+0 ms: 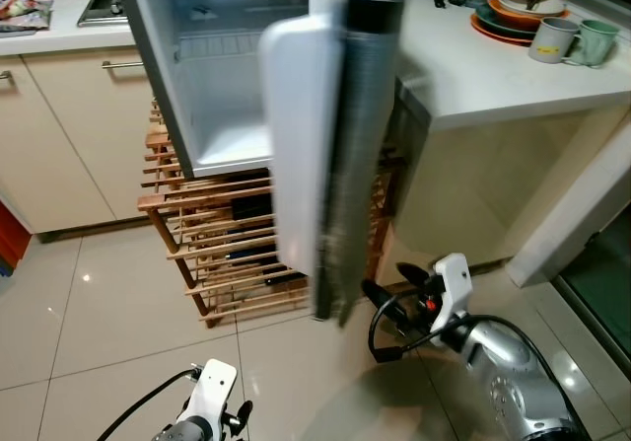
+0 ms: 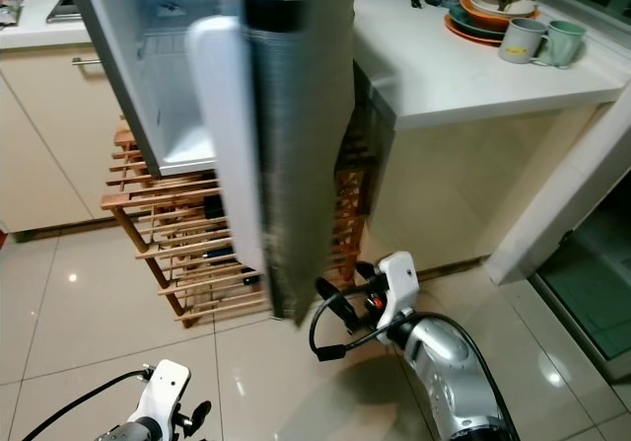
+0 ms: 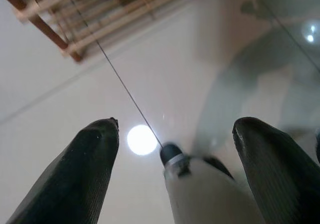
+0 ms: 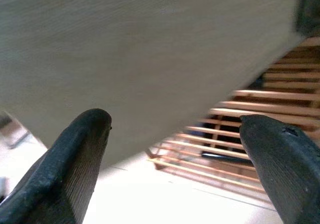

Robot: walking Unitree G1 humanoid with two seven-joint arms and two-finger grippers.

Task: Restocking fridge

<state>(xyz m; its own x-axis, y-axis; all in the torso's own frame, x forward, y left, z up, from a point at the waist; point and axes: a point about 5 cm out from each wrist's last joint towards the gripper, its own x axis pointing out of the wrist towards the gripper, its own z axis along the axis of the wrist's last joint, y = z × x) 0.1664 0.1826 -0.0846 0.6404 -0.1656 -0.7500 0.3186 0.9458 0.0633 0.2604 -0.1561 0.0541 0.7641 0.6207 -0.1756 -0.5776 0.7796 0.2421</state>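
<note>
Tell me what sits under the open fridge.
A wooden slatted rack stands under the fridge, on the tiled floor. Something dark lies among its slats, too unclear to name. The open fridge door covers the rack's right part.

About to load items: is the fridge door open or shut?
Open. The fridge door stands swung out edge-on, blurred, and the white fridge interior shows behind it.

The right arm [image 1: 513, 382] is a rounded silver shell with a glossy sheen, ending in a white wrist block with a small red spot and black cables looping beside it. The left arm [image 1: 202, 406] shows a white wrist housing with a black cable trailing off. Each gripper's fingers [image 4: 75, 159] are long, black and finely ribbed, tapering to blunt rounded tips.
</note>
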